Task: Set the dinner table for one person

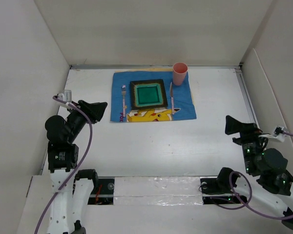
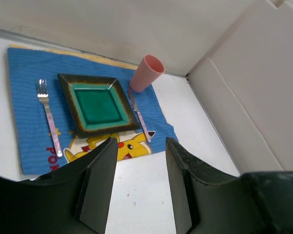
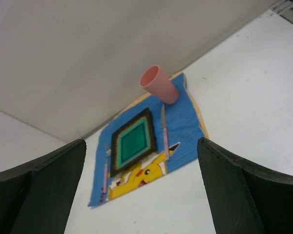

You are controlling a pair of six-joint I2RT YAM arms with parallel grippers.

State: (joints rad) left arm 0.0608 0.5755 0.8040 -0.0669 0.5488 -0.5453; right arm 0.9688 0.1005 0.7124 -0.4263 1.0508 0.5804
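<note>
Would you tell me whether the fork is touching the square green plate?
Apart: the top view shows blue mat between the fork and the plate.

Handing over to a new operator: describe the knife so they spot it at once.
Find the blue mat at the far middle of the table, with a square green plate on it. The knife is the thin utensil lying just right of the plate, tip toward the pink cup. Unlike the fork on the left, it has no tines.
</note>
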